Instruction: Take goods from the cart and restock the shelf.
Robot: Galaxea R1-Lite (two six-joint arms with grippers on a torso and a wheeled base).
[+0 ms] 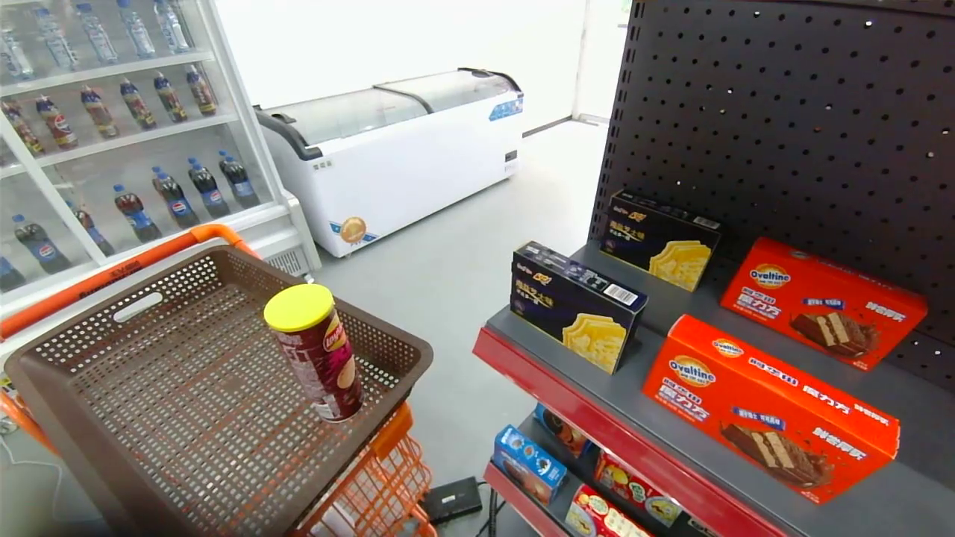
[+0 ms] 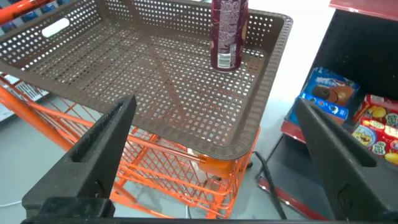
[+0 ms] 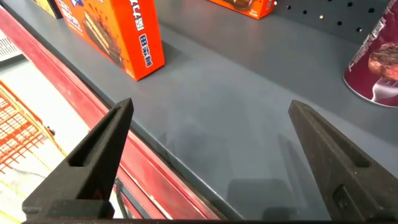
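Brown perforated plastic forms the basket [image 1: 415, 350] riding on top of the orange cart [image 1: 394, 464]. In it the chip can [image 1: 317, 358], maroon with a yellow lid [image 1: 298, 307], stands upright near the corner closest to the shelf [image 1: 658, 315]. That is your one item left to take, and standing on end it offers its round side for a sideways grasp.

Your left gripper [image 2: 214, 106] hangs above the basket's near rim, well short of the can. Its jaws are spread wide and empty, probably so they can pass either side of the can's body.

Your right gripper [image 3: 210, 107] hovers over a bare grey stretch of the shelf top, jaws likewise wide apart and holding nothing. An orange wafer box [image 3: 118, 31] stands to one side and a second maroon can [image 3: 376, 68] to the other, so that gap looks like the slot to fill. Dark blue biscuit boxes [image 1: 574, 306] occupy the shelf's end nearest the cart.
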